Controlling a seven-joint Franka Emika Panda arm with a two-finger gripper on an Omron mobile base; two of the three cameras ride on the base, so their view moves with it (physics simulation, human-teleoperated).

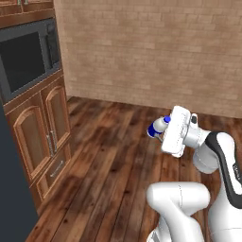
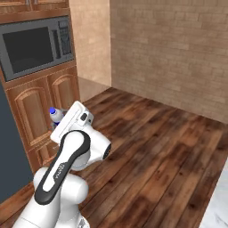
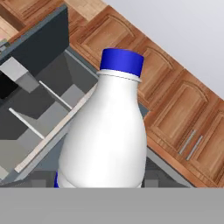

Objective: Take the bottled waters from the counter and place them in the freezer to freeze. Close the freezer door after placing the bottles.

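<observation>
A bottled water, white with a blue cap, stands up close in the hand view. My gripper is shut on it and carries it in the air above the wooden floor; the bottle sticks out to the left of the white hand. From the right base camera the bottle shows just past the hand, near the wooden cabinets. Behind the bottle in the hand view is the freezer, dark slate-grey, open, with grey inner shelves. Its door stands swung open. My fingers are partly hidden behind the bottle. The counter is out of view.
Brown wooden cabinets with a built-in microwave stand left, beside a dark slate panel. A brick wall closes the back. Wooden floor lies open ahead. A pale slab corner shows at lower right.
</observation>
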